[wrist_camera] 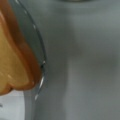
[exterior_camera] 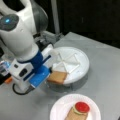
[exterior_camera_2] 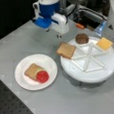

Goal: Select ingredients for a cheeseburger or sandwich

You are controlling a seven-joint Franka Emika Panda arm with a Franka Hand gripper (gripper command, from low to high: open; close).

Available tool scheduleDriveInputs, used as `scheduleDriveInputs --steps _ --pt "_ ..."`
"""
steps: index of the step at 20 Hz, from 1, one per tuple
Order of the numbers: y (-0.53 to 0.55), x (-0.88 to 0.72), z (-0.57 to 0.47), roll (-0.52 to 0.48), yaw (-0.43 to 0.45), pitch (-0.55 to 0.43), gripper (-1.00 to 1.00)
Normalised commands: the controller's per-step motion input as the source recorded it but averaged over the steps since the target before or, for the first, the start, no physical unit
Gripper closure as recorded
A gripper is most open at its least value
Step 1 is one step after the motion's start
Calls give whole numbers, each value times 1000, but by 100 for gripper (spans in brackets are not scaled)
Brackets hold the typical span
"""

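Gripper [exterior_camera_2: 58,35] hangs over the table [exterior_camera_2: 70,102] beside the divided tray [exterior_camera_2: 96,73]; it is fully open. Bread slice [exterior_camera_2: 66,50] rests on the tray rim. Plate [exterior_camera_2: 49,64] holds bread [exterior_camera_2: 32,70], lettuce [exterior_camera: 75,110] and tomato [exterior_camera_2: 42,76].

You see a tan bread slice [wrist_camera: 13,57] at the wrist view's left, overhanging a white tray rim [wrist_camera: 41,80]; grey desk [wrist_camera: 82,62] fills the rest.

Focus: you got soft blur in all views.
Wrist view: tan bread slice [wrist_camera: 15,62] was slightly soft.
Light: even, overhead.
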Motion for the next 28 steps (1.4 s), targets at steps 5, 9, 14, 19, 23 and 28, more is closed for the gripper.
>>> scheduleDriveInputs --steps 5,9,14,19,23,28 --pt "-156 137 0 515 -99 -87 -100" --pt "-138 90 -36 520 -134 -111 -100" --pt "-129 61 -103 484 -63 -63 -100" --pt "-117 52 -158 447 32 -73 -100" --pt "-65 50 -266 322 78 -79 -100" --pt "-14 29 -219 316 82 -78 -100"
